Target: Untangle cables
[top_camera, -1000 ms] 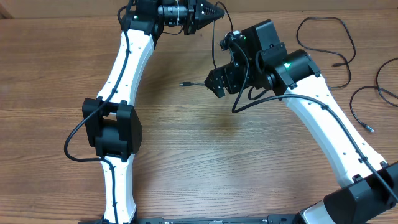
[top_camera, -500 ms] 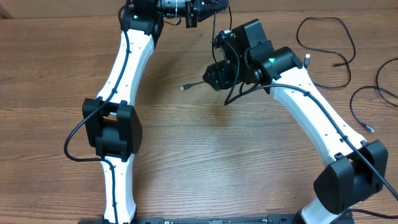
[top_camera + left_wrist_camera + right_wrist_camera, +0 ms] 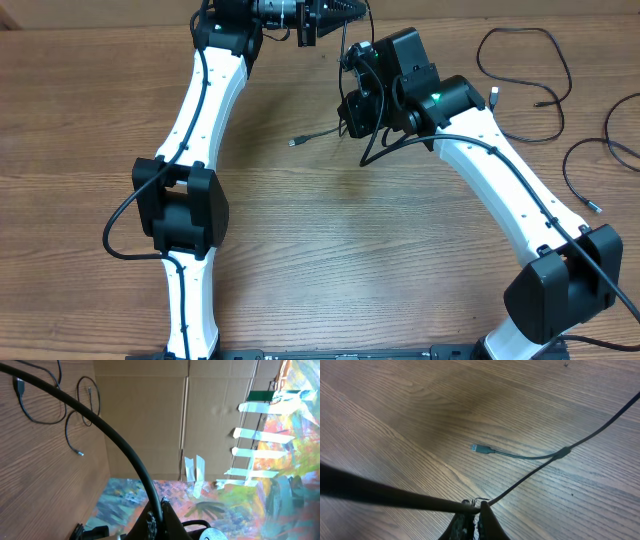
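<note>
Fingers (image 3: 487,522) of the right gripper (image 3: 479,506) are clenched on the thin black cable (image 3: 520,455), well above the table (image 3: 300,250). Its plug (image 3: 480,449) lies flat on the wood just ahead. The left gripper (image 3: 159,510) is clamped on a cable too, likely the same one, up at the far edge. My call: spread the arms slowly, keep the right pinch shut and let the plug tail drag free. Ease off if it snags. The other cables (image 3: 566,80) sit well apart on the right, so leave them.

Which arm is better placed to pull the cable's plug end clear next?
Probably right: the right gripper is shut on the cable close to its loose plug, while the left gripper holds it farther off.
</note>
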{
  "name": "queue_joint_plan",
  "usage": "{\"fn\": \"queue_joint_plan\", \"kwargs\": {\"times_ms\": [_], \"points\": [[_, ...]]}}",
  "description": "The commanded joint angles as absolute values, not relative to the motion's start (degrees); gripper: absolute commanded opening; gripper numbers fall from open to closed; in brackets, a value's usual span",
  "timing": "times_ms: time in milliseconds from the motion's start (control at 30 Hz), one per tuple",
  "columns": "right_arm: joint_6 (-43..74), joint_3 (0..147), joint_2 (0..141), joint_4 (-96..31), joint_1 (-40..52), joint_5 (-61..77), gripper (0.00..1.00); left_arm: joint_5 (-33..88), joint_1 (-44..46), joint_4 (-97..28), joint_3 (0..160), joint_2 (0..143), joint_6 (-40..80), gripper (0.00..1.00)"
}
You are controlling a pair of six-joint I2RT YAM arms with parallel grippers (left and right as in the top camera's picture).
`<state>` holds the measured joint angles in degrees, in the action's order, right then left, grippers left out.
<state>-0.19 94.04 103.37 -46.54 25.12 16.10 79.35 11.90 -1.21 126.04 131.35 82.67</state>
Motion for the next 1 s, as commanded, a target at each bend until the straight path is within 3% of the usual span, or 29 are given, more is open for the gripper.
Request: {"fn": "queue_joint_plan", "kwargs": {"times_ms": [0,67,100,167,267,500,733,967], "points": [[0.62,93.91,103.0,-45.69,25.23,15.9,0.04,81.06,12.14,-0.99,127.39,128.77,82.63,0.05],[0.71,93.91,103.0,-45.65,25.23,15.55,0.04,81.06,12.12,-0.99,127.39,128.77,81.87,0.1],[1.76,93.91,103.0,-45.65,25.23,14.26,0.04,81.08,12.01,-1.02,127.39,128.77,81.28,0.21],[2.98,93.91,103.0,-45.67,25.21,12.56,0.04,81.08,11.94,-1.02,127.39,128.77,79.61,0.29],[3.22,93.93,103.0,-45.63,24.99,12.01,0.04,81.08,11.86,-1.02,127.39,128.77,76.66,0.51],[4.54,93.93,102.98,-45.63,25.02,12.01,0.04,81.28,11.4,-1.04,127.39,128.77,69.67,0.8],[4.71,93.93,102.98,-45.63,25.02,11.97,0.04,81.34,10.35,-1.26,127.39,128.77,62.54,0.98],[4.73,93.93,102.98,-45.65,25.02,12.01,0.04,82.15,9.74,-1.72,127.33,128.79,56.1,0.97]]}}
